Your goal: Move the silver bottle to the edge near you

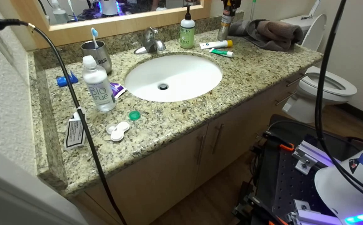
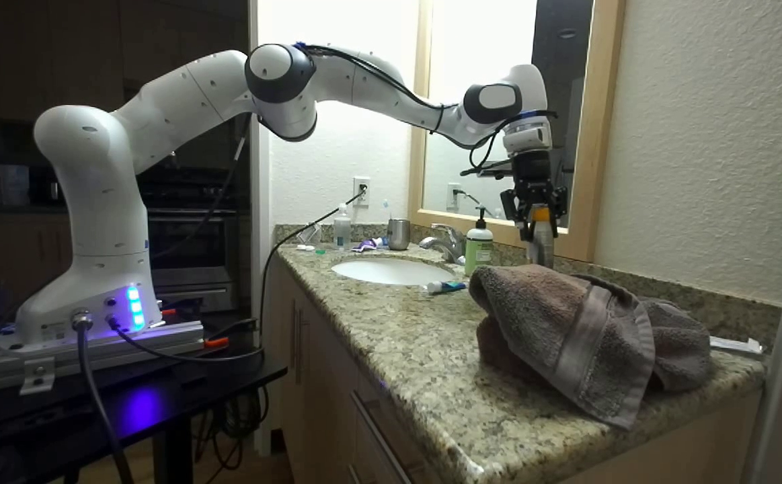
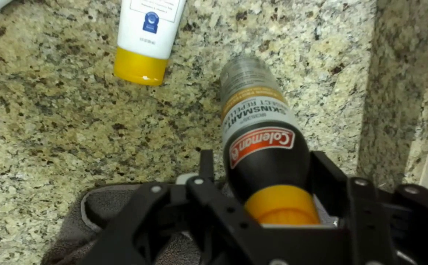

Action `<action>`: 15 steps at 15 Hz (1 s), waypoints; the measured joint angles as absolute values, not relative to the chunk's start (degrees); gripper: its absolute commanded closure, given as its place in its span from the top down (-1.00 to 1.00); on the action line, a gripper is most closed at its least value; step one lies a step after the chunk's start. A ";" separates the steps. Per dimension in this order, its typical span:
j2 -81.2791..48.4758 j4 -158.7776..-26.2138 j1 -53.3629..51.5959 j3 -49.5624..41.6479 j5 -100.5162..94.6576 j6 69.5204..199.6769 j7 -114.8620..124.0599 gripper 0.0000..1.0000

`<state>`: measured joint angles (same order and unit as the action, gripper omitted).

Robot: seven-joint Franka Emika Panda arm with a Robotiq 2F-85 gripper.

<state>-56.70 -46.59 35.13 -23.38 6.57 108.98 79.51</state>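
Repellent btl point(image 1: 225, 24) btwn soap point(image 1: 187, 33), towel point(image 1: 270, 33)

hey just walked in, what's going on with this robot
A robot arm has its gripper around the silver bottle, jaws open on either side; the wrist view shows a gap along one side, so it doesn't look clamped. The bottle stands at the back of the granite counter, beside a crumpled towel. The job is bringing it to the near front edge, which isn't done yet.

Toothbrush point(image 1: 94, 33) in cup point(image 1: 99, 56), soap btl point(image 1: 187, 33) nr sink point(image 1: 184, 78).
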 measured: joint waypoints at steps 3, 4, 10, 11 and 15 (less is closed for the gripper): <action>-56.72 -46.54 35.09 -23.42 6.51 108.99 79.56 -0.37; -56.72 -46.54 35.06 -23.42 6.50 108.99 79.56 -0.37; -55.39 -45.65 35.28 -23.41 6.58 105.35 76.88 -0.37; -54.24 -45.45 35.53 -23.41 6.59 104.29 75.23 -0.37; -48.28 -45.01 36.96 -23.93 6.43 100.18 68.89 -0.37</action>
<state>-48.28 -45.01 36.96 -23.93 6.43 100.18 68.89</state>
